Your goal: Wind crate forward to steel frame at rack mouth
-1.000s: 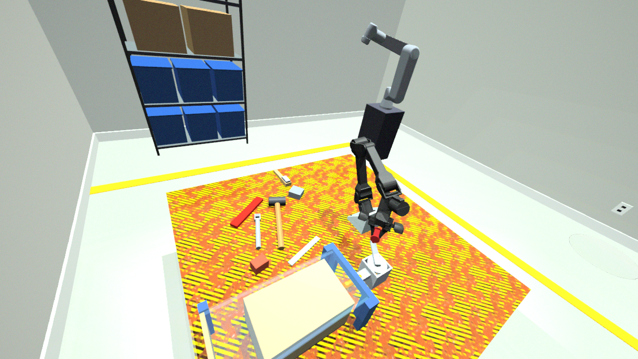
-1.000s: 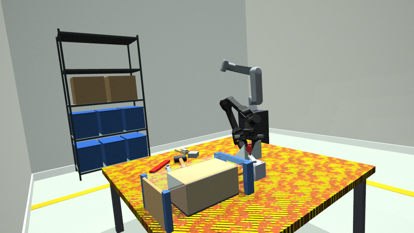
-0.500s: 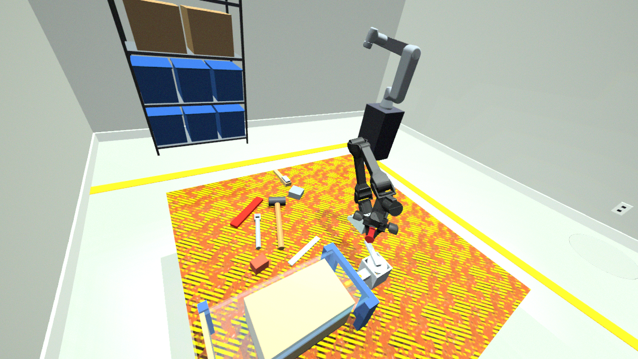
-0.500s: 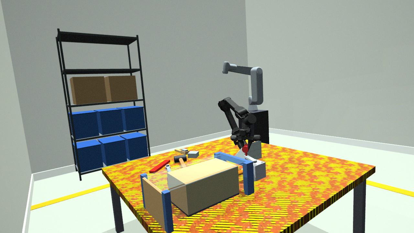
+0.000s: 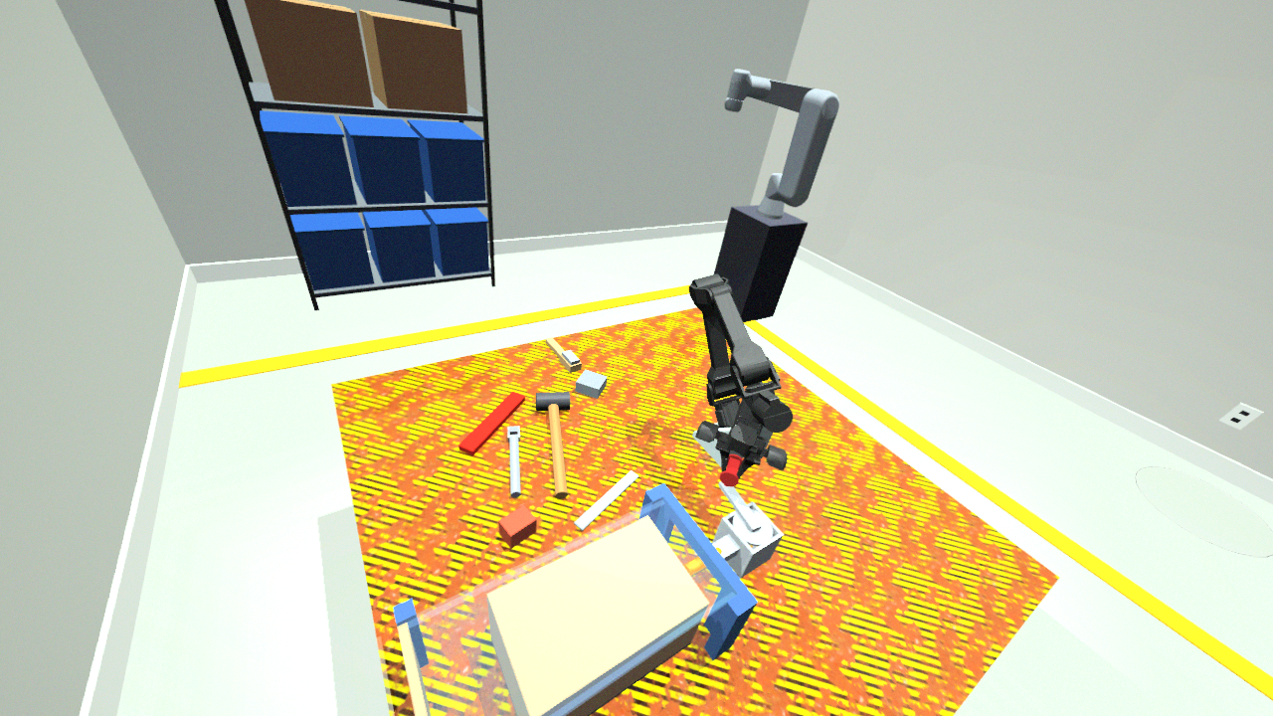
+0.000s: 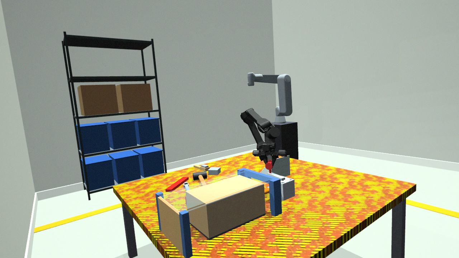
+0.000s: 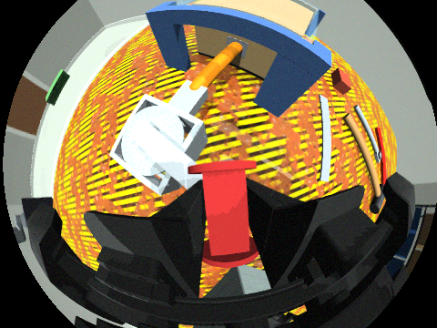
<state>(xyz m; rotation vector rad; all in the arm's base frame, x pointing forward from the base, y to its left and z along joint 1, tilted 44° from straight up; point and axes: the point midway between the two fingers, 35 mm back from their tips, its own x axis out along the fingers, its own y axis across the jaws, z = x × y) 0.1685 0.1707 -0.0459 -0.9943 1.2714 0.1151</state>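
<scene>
My gripper (image 5: 731, 466) (image 6: 269, 164) (image 7: 222, 184) is shut on the red grip of the winch handle. The handle's white arm (image 5: 738, 503) (image 7: 160, 144) lies across the top of the white winch (image 5: 755, 554) (image 6: 288, 189) (image 7: 197, 142); its key end is hidden. An orange strap (image 6: 266, 190) (image 7: 218, 66) runs from the winch through the blue frame (image 5: 729, 623) (image 6: 275, 199) (image 7: 291, 82) to the crate. The tan crate (image 5: 596, 605) (image 6: 237, 208) (image 7: 209, 43) sits flat inside the clear-panelled cubby, its front just behind the frame. The exact gap is hard to tell.
A grey angled bracket (image 5: 709, 447) (image 6: 284, 165) (image 7: 255, 279) stands behind the gripper. Left of it lie a mallet (image 5: 557, 445), a wrench (image 5: 514, 462), a red bar (image 5: 491, 424), a white strip (image 5: 607, 500), a red block (image 5: 517, 526), a grey block (image 5: 591, 383) and a brush (image 5: 560, 351).
</scene>
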